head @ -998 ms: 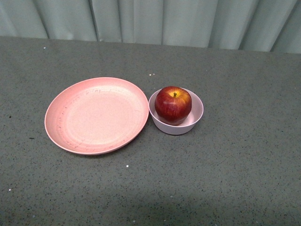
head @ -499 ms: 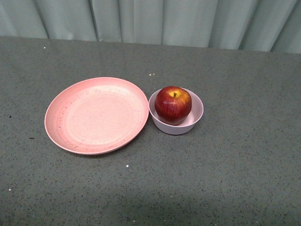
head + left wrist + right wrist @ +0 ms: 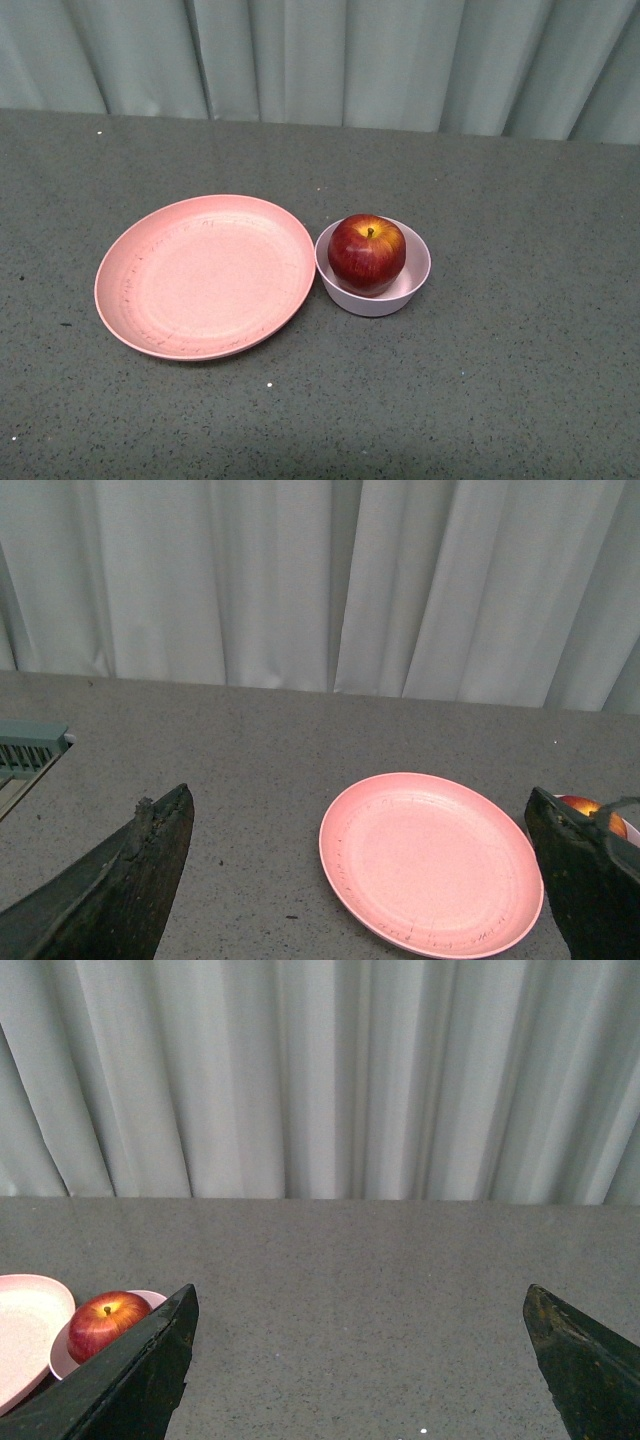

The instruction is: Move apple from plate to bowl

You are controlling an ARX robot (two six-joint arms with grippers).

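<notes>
Sitting inside the bowl (image 3: 373, 267), stem up, the apple (image 3: 367, 253): dark red and glossy, with a yellow patch round the stem, its top half rising above the rim. Just left of the bowl, rims nearly touching or touching, the plate (image 3: 205, 275): wide, shallow, salmon pink, bare, marked with faint rings and dark scuffs. Both resting on a grey speckled table (image 3: 520, 350), with pale pleated curtains (image 3: 330, 60) hanging along the far edge. Neither arm visible from the front camera.

Seen from the left wrist camera: left gripper (image 3: 365, 880) held wide apart, two dark fingers (image 3: 120, 885) at either side of the view, nothing between them but table and plate (image 3: 430, 860). A sliver of apple (image 3: 590, 807) peeking out just behind the far finger. A pale green ridged object (image 3: 25, 755) at the table's edge, too cut off to identify.

Seen from the right wrist camera: right gripper (image 3: 360, 1360) likewise spread wide and holding nothing, dark fingers (image 3: 130, 1375) framing bare table. Apple (image 3: 108, 1324) in bowl (image 3: 65, 1358) visible beside one finger, plate edge (image 3: 25, 1325) next to it.

No brand, label or readable writing anywhere.
</notes>
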